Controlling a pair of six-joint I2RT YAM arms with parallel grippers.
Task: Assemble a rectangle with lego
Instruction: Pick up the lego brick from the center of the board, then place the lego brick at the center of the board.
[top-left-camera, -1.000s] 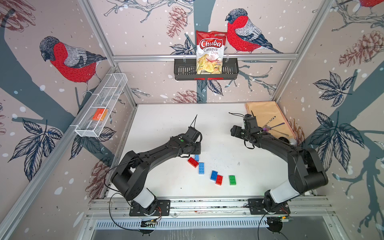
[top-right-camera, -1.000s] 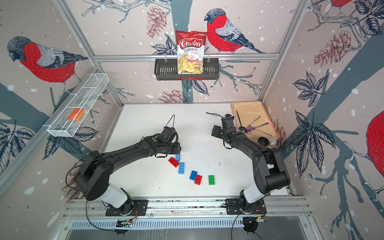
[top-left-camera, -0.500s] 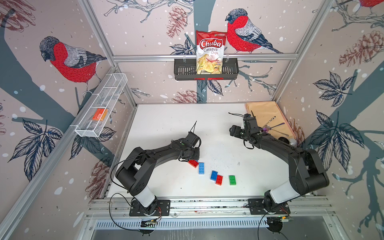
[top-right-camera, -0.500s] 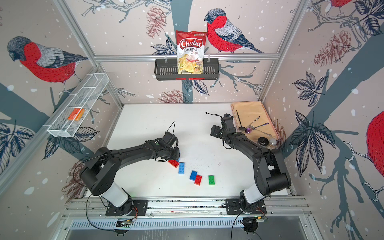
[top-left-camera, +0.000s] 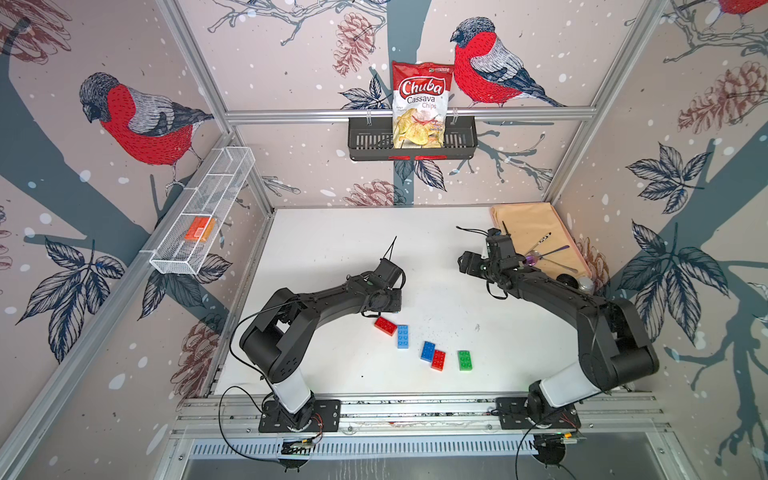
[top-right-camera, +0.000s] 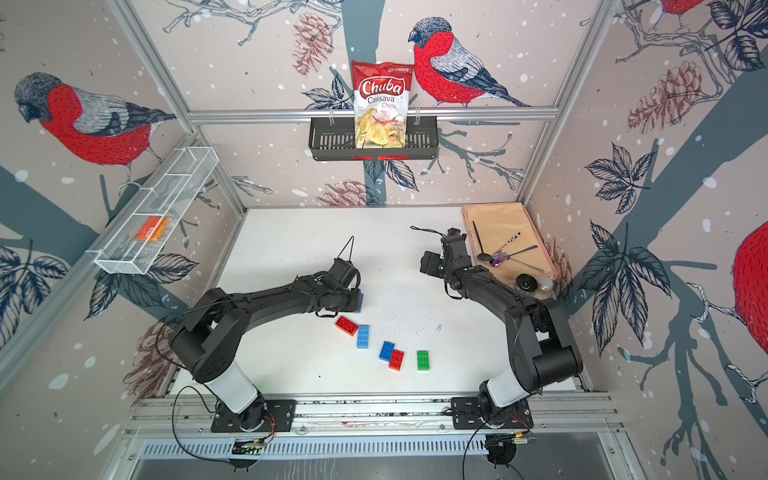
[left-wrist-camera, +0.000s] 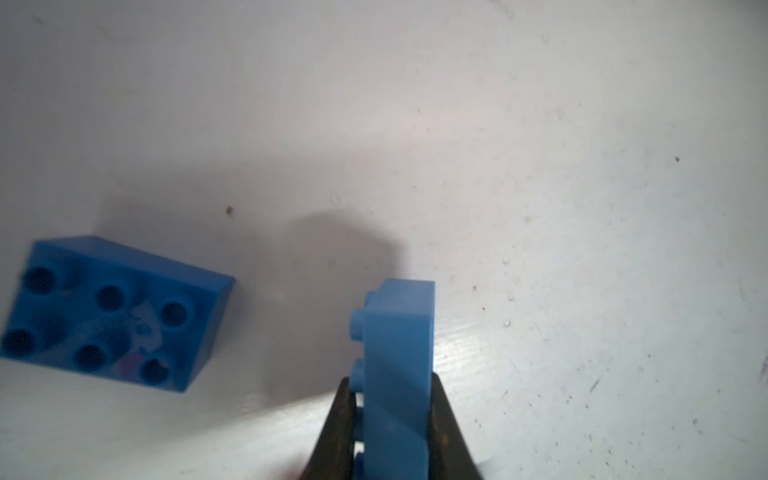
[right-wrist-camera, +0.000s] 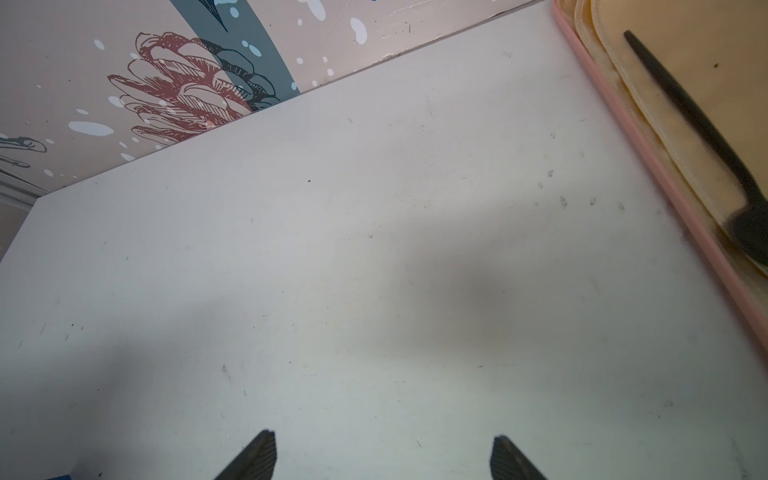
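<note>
At the tip of the left arm, the left claw (left-wrist-camera: 392, 388) is clamped on a pale blue brick (left-wrist-camera: 399, 340), held on edge with its studs turned against one finger. The arm runs low and long from its base, elbow bent, wrist out over the middle of the desk (top-left-camera: 332, 249). Just beside the claw sits a dark blue brick (left-wrist-camera: 112, 316), tipped, studs showing, apart from the held one. Is the held brick touching the desk? Can't tell, because the fingers cut off its near end. In both top views the wrist covers nearly all of that grip.

Toward the front rail from the left claw there's a red brick (top-left-camera: 385, 326) close by, corner to corner with a light blue brick (top-left-camera: 402, 336); whether they touch is too fine to call. Farther off, a blue brick (top-left-camera: 427, 351) lies against a second red brick (top-left-camera: 438, 360). The green brick (top-left-camera: 464, 360) sits alone, well apart from the claw.

Across the way, the right arm arches up and reaches toward the back. The right claw (right-wrist-camera: 384, 451) has its jaws wide apart with nothing between them, and only the tips show. The tray (right-wrist-camera: 660, 170) lies near it, pink rim alongside. A black spoon (right-wrist-camera: 685, 112) rests on the tray's cloth, its bowl cut off at the frame. There's bare desk between the two claws, and more beyond them up to the back wall.
</note>
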